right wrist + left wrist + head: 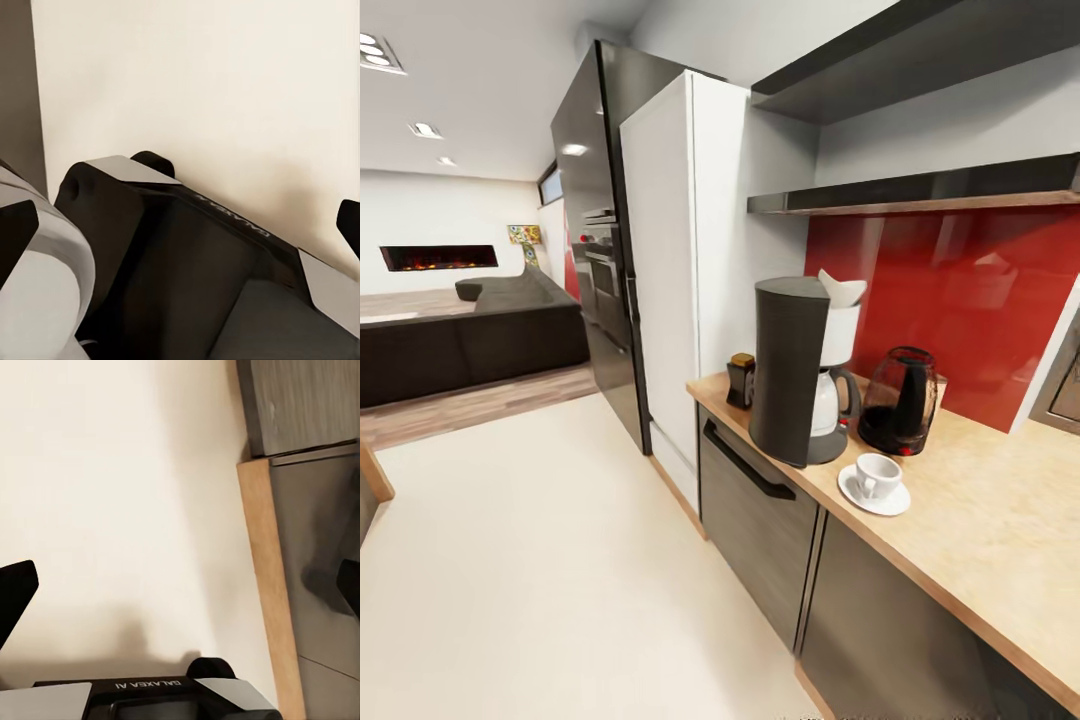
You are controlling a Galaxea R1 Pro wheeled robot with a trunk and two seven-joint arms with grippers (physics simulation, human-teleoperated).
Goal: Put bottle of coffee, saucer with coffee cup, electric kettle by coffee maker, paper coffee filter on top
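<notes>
On the tabletop, the light, fragile coffee cup sits on its saucer beside the coffee maker, best gripped by its rim, while both pincers gape wide, holding nothing.

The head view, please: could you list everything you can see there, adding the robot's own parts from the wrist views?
coffee maker: 1, dark grey with white carafe, on the countertop
filter: 1, white, on top of the coffee maker
coffee bottle: 1, dark brown with amber cap, at the countertop's end, beside the coffee maker
kettle: 1, dark glossy, on the coffee maker's other side
cup: 1, white, on the saucer
saucer: 1, white, in front of the kettle
shelf: 2, black, above the red backsplash
fridge: 1, white
sofa: 1, dark, far room
left gripper: open, over the floor
right gripper: open, over the floor
</notes>
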